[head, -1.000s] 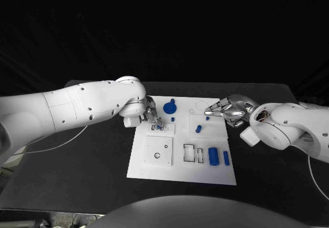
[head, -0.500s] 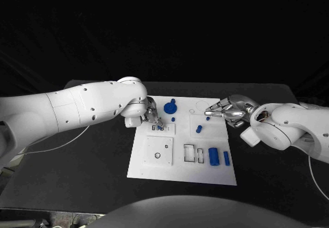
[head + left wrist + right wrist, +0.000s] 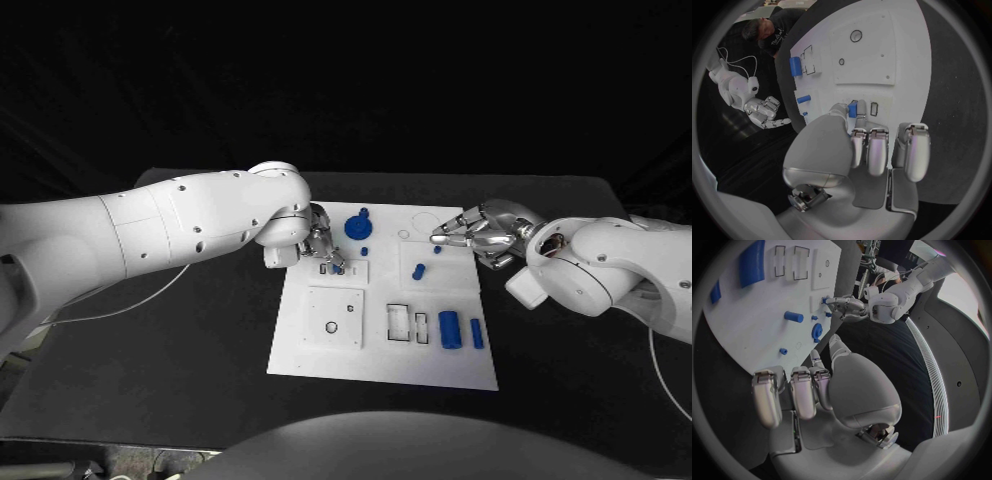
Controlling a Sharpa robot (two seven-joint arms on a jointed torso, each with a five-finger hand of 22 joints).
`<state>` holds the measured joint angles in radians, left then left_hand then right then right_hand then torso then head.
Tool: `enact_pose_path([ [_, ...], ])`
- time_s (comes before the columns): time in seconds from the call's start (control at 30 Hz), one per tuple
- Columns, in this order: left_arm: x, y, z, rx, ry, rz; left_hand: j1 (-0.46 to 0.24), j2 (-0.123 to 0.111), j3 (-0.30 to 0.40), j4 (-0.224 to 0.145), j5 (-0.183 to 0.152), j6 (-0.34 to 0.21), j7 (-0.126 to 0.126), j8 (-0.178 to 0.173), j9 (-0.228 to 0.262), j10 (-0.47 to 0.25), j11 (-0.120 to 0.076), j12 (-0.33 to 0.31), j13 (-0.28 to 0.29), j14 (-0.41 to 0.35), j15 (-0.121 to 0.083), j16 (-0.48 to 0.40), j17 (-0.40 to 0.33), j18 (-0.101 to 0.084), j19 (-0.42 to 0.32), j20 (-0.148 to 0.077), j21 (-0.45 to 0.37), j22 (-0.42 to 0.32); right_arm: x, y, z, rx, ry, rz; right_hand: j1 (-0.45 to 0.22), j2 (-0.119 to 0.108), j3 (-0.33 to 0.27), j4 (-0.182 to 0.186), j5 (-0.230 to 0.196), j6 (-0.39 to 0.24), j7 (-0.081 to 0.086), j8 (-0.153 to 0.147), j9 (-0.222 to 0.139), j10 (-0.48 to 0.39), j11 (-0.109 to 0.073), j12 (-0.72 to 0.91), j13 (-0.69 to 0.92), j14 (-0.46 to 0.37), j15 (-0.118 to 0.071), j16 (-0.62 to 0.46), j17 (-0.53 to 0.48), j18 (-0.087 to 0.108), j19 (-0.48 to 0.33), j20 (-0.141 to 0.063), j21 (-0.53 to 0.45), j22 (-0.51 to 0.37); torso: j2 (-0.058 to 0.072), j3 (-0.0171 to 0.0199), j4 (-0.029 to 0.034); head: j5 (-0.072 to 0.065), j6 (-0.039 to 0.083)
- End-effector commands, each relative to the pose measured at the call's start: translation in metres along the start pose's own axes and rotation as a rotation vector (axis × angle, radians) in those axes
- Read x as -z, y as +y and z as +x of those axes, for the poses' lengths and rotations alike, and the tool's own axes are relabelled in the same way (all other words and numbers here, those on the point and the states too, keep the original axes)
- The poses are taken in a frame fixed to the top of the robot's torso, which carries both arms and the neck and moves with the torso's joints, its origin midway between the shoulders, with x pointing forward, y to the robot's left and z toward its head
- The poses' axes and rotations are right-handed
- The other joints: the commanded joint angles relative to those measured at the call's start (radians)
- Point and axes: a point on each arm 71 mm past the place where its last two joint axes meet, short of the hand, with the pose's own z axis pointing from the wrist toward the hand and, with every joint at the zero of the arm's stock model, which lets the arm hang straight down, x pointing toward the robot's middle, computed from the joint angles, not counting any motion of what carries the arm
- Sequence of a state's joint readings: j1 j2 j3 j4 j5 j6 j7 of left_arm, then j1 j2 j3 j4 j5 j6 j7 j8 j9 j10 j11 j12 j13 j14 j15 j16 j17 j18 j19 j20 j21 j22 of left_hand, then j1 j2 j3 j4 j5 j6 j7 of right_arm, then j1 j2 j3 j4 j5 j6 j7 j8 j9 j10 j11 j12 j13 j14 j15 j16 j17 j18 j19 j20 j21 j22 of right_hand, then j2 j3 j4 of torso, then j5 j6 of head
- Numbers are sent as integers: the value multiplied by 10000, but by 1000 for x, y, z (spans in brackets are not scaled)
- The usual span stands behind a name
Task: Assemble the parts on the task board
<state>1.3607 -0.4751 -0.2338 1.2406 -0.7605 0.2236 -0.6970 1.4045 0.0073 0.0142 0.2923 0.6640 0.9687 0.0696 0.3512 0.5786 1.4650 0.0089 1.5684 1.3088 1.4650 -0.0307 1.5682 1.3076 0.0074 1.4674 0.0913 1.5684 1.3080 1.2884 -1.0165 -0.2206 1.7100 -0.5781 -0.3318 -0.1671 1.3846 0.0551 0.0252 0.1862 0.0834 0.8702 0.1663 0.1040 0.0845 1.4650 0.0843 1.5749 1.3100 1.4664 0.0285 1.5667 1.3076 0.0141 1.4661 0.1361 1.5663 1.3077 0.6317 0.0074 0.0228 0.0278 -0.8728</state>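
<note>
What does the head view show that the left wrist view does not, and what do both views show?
Only the head view shows the whole task board on the black table, with both arms reaching over its far end, and the round blue part near the far edge.

Both views show the small blue part pinched at the left hand's fingertips, next to a small rectangular slot.

Both show the right hand, the large blue cylinder and the square plate with a round hole.
</note>
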Motion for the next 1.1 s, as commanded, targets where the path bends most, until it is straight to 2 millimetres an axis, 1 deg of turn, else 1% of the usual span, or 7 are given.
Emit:
enact_pose_path([
  [0.03,-2,6,5,-203,293,-905,1,118,85,-8,-34,112,-97,-24,-11,1058,-60,24,2620,1058,-47,25,2632,-71,1023,-57,18,2623,0,0,2,51,181,-12,-23,110,14,47,45,49,-39,46,14,1058,63,-41,2608,1044,38,41,2632,-141,1047,57,45,2631,-2,-2,-7,-6,2],
  [0.43,-3,5,5,-196,294,-883,13,147,125,-14,-90,86,-88,-55,-16,1058,-52,24,2620,1058,-41,25,2632,-60,983,-55,-8,2603,0,0,2,49,175,-13,-10,126,9,49,67,39,-41,44,12,1058,58,-41,2608,1044,32,41,2632,-141,1047,56,45,2631,0,-10,-1,-38,2],
  [0.57,-3,4,5,-159,252,-842,26,154,141,-19,-109,82,-88,-61,-16,1058,-52,24,2620,1058,-40,25,2632,-59,979,-54,-11,2601,0,0,2,51,181,-10,-10,126,9,49,67,39,-41,44,12,1058,58,-41,2608,1044,32,41,2632,-141,1047,56,45,2631,2,-7,5,-40,2],
  [0.7,-3,3,5,-144,234,-785,47,161,162,-26,-126,78,-88,-68,-16,1058,-51,24,2620,1058,-38,25,2632,-58,973,-53,-14,2598,0,1,3,51,180,-16,-10,126,9,49,67,39,-41,44,12,1058,58,-41,2608,1044,32,41,2632,-141,1047,56,45,2631,-5,-4,-2,-50,2],
  [0.83,-3,2,5,-168,255,-758,47,161,162,-26,-126,78,-88,-68,-16,1058,-51,24,2620,1058,-38,25,2632,-58,973,-53,-14,2598,0,1,3,50,171,-19,-10,126,9,49,67,39,-41,44,12,1058,58,-41,2608,1044,32,41,2632,-141,1047,56,45,2631,-2,-6,8,-59,2],
  [0.93,-4,2,6,-189,283,-747,66,166,180,-30,-139,74,-87,-74,-16,1058,-50,24,2620,1058,-37,25,2632,-56,967,-52,-18,2595,0,1,3,51,172,-25,-10,128,5,51,69,35,-41,43,11,1058,57,-41,2608,1044,31,41,2632,-141,1047,56,45,2631,-3,-5,-5,-53,2],
  [1.1,-4,1,6,-204,328,-728,86,180,204,-30,-161,73,-84,-79,-14,1058,-49,24,2620,1058,-35,25,2632,-56,967,-51,-18,2596,0,1,3,51,173,-24,-10,128,5,51,69,35,-41,43,11,1058,57,-41,2608,1044,31,41,2632,-141,1047,56,45,2631,-2,-3,-4,-59,2],
])
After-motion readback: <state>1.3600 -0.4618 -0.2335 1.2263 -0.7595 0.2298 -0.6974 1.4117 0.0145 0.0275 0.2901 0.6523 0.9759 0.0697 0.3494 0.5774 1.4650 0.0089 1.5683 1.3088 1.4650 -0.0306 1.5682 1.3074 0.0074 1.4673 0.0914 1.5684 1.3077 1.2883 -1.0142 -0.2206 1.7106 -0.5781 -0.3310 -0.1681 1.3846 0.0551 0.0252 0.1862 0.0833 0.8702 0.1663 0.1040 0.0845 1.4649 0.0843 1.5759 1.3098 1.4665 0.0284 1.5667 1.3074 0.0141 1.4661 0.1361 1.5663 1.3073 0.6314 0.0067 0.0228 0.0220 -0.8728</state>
